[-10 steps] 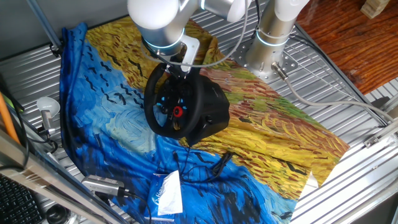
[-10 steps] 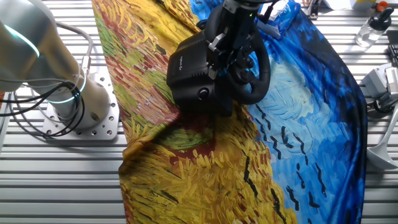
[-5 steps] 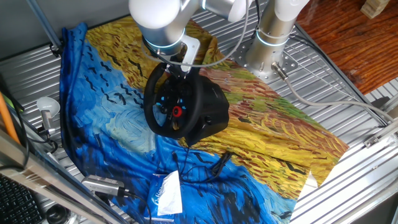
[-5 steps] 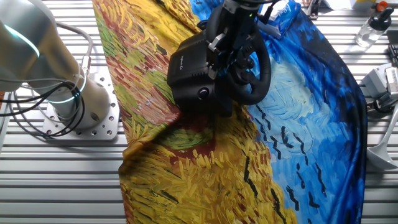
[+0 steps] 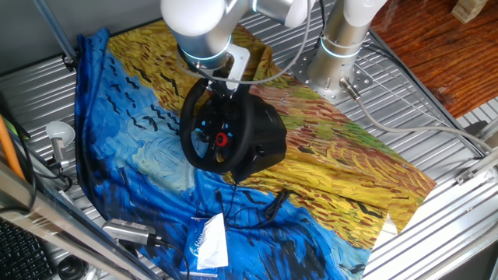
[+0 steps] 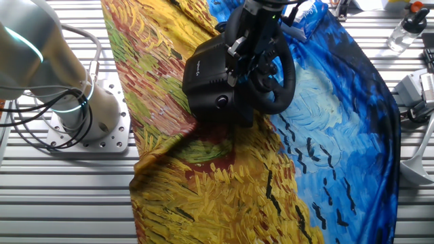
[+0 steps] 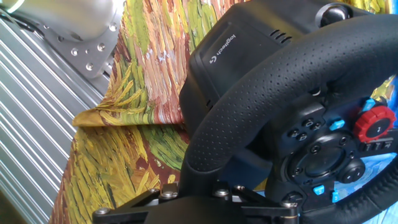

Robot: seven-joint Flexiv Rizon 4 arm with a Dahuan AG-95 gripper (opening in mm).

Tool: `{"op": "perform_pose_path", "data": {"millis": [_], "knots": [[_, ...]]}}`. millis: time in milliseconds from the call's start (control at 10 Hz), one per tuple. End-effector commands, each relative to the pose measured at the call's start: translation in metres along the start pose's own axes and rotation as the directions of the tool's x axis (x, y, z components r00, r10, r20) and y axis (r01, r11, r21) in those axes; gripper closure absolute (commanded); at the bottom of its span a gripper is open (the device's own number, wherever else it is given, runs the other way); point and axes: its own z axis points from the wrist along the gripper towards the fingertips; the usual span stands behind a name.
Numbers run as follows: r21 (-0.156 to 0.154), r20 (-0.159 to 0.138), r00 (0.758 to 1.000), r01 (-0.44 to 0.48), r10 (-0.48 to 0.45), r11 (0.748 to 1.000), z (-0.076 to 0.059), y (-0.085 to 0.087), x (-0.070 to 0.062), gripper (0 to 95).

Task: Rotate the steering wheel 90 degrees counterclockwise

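Starting with the one fixed view: the steering wheel (image 5: pixel 216 134) is seen standing on its bulky black base (image 5: pixel 261 140) in the middle of the painted cloth (image 5: pixel 140 155) that covers the tabletop (image 5: pixel 436 132). The pincer (image 5: pixel 222 84) is set at the top of the rim, under the white arm (image 5: pixel 198 27). How far the wheel has been turned cannot be read here; the red centre button (image 5: pixel 222 139) and blue lights are visible, but no clear mark of the wheel's starting pose is offered. A cable (image 5: pixel 257 208) is trailed in front of the base, near a white packet (image 5: pixel 208 241).

Moving to the other fixed view: the wheel is watched from behind, its face mostly turned away, and the rim's upper part is covered by the dark hand. The fingers are lost against the black rim, so the grip is not resolved. The arm's pedestal (image 6: pixel 81 122) is bolted beside the cloth.

Closing on the hand view: the rim is shown running straight into the pincer's body at the bottom edge, and it is judged to be clamped on the rim, though the fingertips themselves are cut off below the frame. The wheel's hub is tilted in this picture, yet camera roll cannot be separated from wheel turn. The rotation is therefore judged to be under way or about to begin, with its remaining share unknown.
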Motion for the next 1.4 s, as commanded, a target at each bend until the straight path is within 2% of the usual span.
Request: {"op": "perform_pose_path", "data": {"millis": [100, 200, 500, 800, 1100, 1400], "knots": [[0.019, -0.027, 1.000, 0.012, -0.011, 1.000, 0.0024, -0.0009, 0.0002, 95.0], [0.032, -0.046, 0.999, 0.016, -0.015, 0.999, 0.0025, -0.0009, 0.0002, 95.0], [0.039, -0.059, 0.998, 0.025, -0.023, 0.999, 0.0024, -0.0008, 0.0003, 95.0], [0.051, -0.061, 0.998, 0.038, -0.035, 0.998, 0.0026, -0.0009, 0.0005, 95.0], [0.060, -0.076, 0.995, 0.067, -0.063, 0.996, 0.0030, -0.0008, 0.0008, 95.0], [0.063, -0.074, 0.996, 0.059, -0.054, 0.996, 0.0031, -0.0007, 0.0009, 95.0]]}}
